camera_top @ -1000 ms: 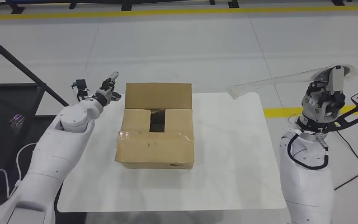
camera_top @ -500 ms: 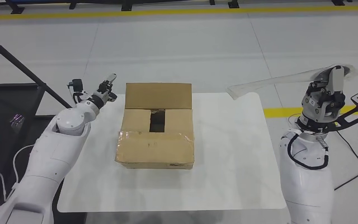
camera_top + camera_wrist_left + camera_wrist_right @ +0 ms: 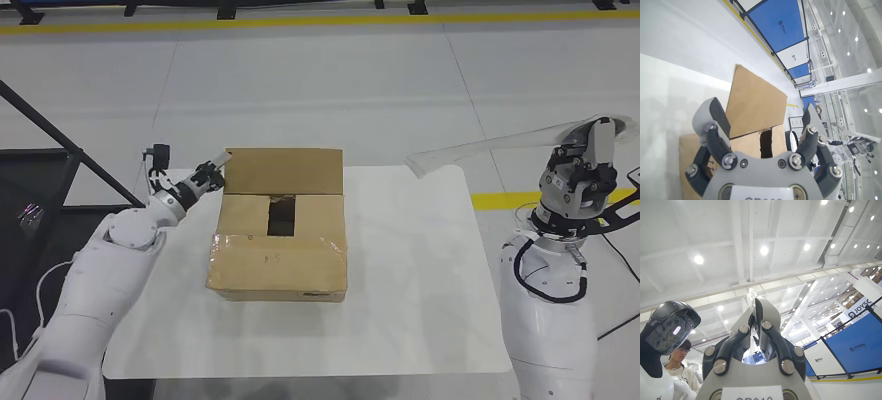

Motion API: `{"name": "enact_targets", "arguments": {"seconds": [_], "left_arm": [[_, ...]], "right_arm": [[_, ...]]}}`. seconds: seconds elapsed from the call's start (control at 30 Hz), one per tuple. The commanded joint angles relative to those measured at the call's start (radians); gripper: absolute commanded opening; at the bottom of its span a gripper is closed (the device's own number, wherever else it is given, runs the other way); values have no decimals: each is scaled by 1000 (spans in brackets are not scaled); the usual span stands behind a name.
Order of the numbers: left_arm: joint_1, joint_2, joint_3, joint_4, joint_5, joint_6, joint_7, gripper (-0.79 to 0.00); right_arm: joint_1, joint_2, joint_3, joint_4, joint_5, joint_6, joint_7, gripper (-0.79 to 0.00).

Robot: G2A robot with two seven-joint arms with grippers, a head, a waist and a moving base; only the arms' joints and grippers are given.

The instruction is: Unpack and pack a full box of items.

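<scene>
A brown cardboard box (image 3: pixel 278 245) sits mid-table. Its back flap (image 3: pixel 283 170) is folded back, and a dark gap (image 3: pixel 281 216) shows between the two side flaps. My left gripper (image 3: pixel 213 170) hovers open by the back flap's left corner. In the left wrist view its fingers (image 3: pixel 719 117) straddle the flap (image 3: pixel 755 109), with one pad close to the flap's edge; I cannot tell whether it touches. My right gripper (image 3: pixel 597 135) is held high off the table's right side, shut on a clear plastic strip (image 3: pixel 480 150) that trails leftward. The right wrist view shows that strip (image 3: pixel 751 296) pinched at the fingertips.
The white table (image 3: pixel 420 300) has bare room right of and in front of the box. A black frame (image 3: pixel 40 130) stands off the table's left side. Yellow floor lines (image 3: pixel 500 200) run beyond the right edge.
My left gripper has swung right, in toward the left corner of the box's back flap. The right arm and its strip have not moved.
</scene>
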Motion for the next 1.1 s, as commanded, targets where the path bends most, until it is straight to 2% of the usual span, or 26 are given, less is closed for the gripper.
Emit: {"name": "enact_targets", "arguments": {"seconds": [0.0, 0.13, 0.47, 0.83, 1.07], "left_arm": [[-10, -12, 5, 35, 4, -39, 11, 0], [-31, -38, 27, 92, 50, -75, 56, 0], [-83, -90, 66, 191, 162, -68, 141, 0], [-97, -117, 53, 236, 141, -142, 11, 0], [-94, -112, 17, 252, 102, -252, -46, 0]], "right_arm": [[0, 0, 0, 0, 0, 0, 0, -785], [0, 0, 0, 0, 0, 0, 0, -785], [0, 0, 0, 0, 0, 0, 0, -785], [0, 0, 0, 0, 0, 0, 0, -785], [0, 0, 0, 0, 0, 0, 0, -785]]}}
